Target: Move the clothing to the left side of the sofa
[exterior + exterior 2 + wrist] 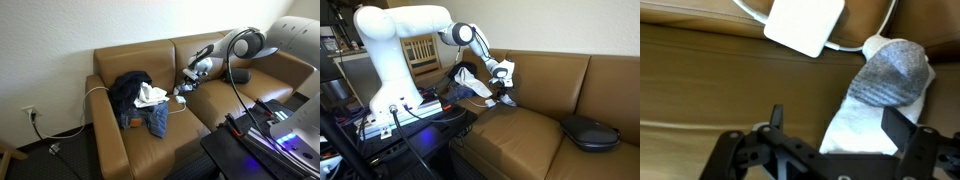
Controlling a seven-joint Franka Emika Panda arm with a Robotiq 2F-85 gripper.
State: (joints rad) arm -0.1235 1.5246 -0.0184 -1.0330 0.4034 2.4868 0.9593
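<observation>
1. Clothing (pixel 140 98), a pile of blue jeans, white shirt and dark top, lies on the sofa's (pixel 130 60) end seat beside its arm.
2. Gripper (pixel 834 112) hangs wide open, gripping nothing, just above a white-grey sock (pixel 888 80).

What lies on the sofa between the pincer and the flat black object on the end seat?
Nothing. In an exterior view, the sofa leather is bare all the way from the open pincer to the black object.
</observation>
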